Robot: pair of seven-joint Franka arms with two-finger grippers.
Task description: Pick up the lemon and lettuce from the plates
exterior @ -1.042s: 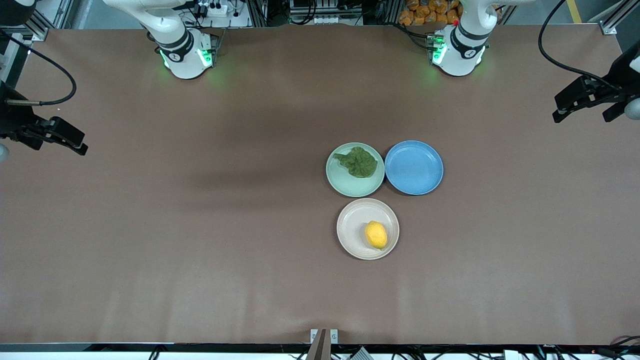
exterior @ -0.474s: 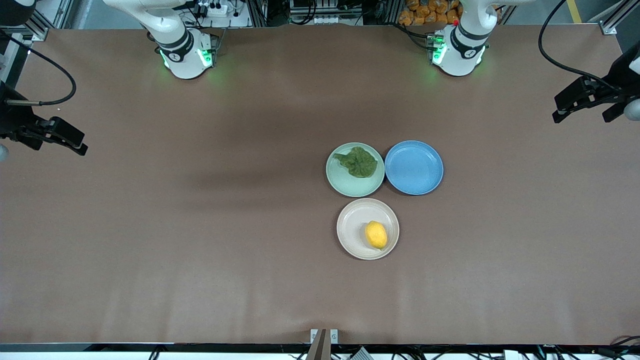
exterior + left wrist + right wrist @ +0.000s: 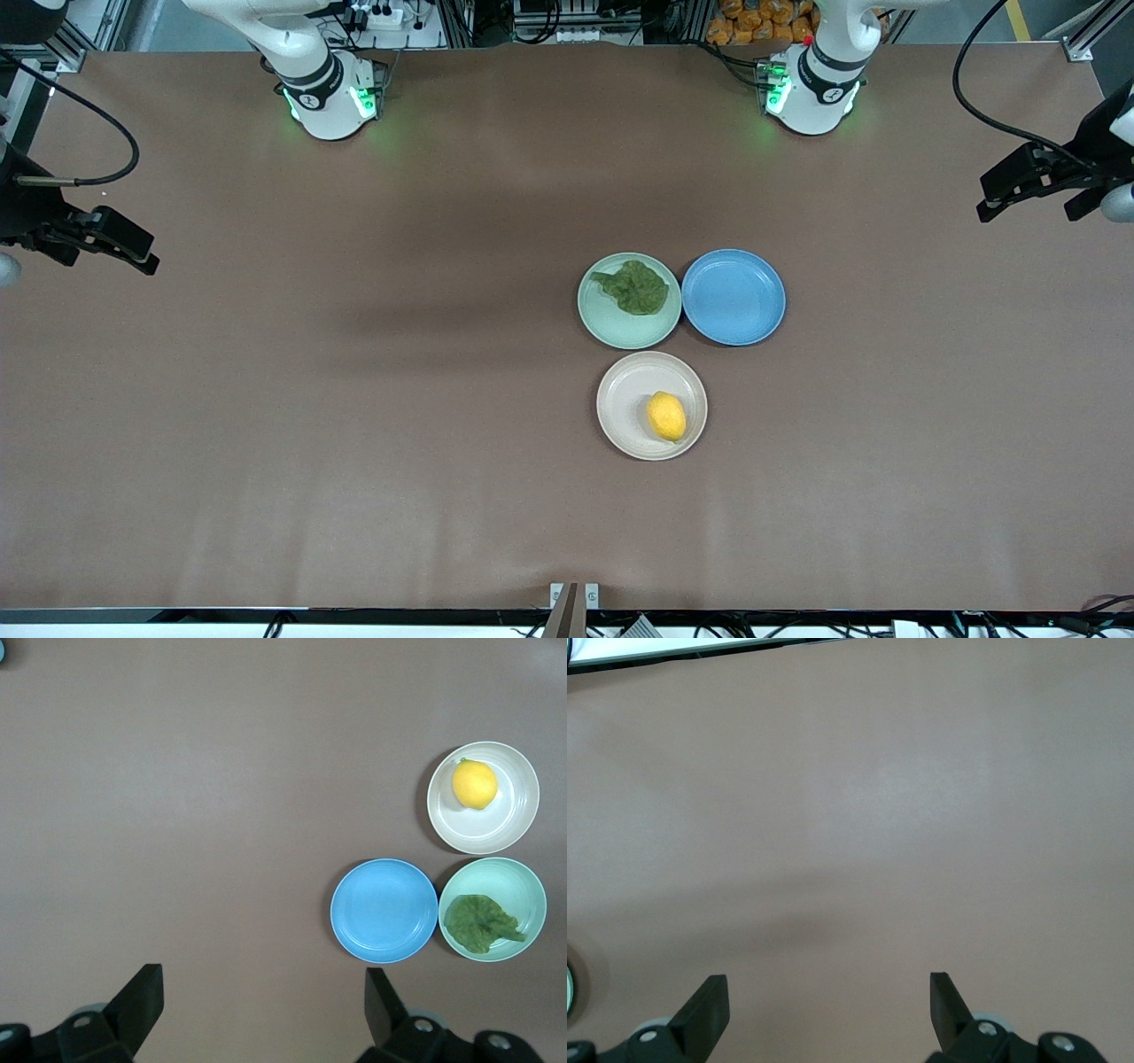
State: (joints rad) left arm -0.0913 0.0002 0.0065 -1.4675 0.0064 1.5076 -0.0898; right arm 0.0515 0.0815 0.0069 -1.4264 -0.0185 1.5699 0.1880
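1. We see the left arm's black two-finger gripper (image 3: 1032, 184) held high over the bare brown table (image 3: 354, 399) at the left arm's end. In the left wrist view its fingers (image 3: 142, 997) stand spread wide apart, with nothing between them and nothing touching them.
2. We see the right arm's black two-finger gripper (image 3: 115, 241) over the right arm's end of the table. In the right wrist view its fingers (image 3: 707, 1005) are likewise spread wide, gripping nothing, with only bare tabletop below.
3. The small oval bright yellow lemon (image 3: 666, 416) lies on the round off-white beige plate (image 3: 620, 394), off-centre toward the left arm's end. This plate is the nearest of the three to the front camera.
4. The crinkled dark green lettuce leaf (image 3: 633, 287) lies flat on the round pale mint green plate (image 3: 620, 330), on the part farther from the front camera.
5. The round blue plate (image 3: 733, 297) sits just beside the mint plate, toward the left arm's end, with nothing on it.
6. We note that both grippers are well apart from all three plates.
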